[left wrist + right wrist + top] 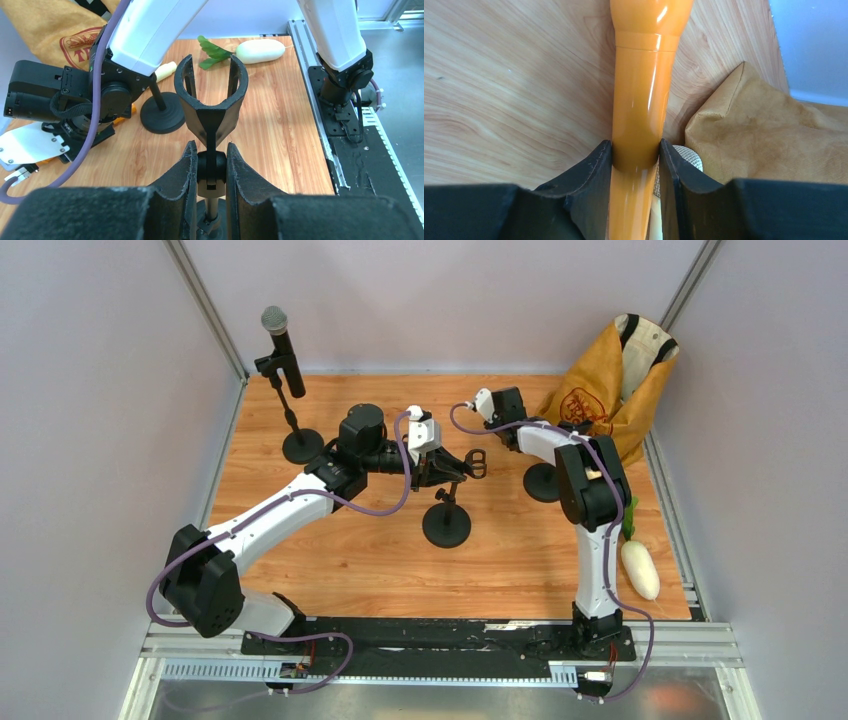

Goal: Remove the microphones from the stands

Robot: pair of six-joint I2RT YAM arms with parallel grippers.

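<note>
Left tool [211, 148] pinches the swivel joint below the matte black forked clip [212, 107]; right tool [634, 145] clamps the glossy orange cylindrical microphone [644, 75]

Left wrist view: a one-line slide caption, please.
Left tool shut on the stand's swivel joint beneath an empty microphone clip, white radish behind.

A table [350, 560] holds a white radish [640, 570] and tan bag [598, 405].

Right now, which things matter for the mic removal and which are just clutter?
Job: orange microphone, right hand gripping it, empty-clip stand, left hand clamping it.
Clutter: brown bag, white radish, black microphone on rear stand, spare stand.
</note>
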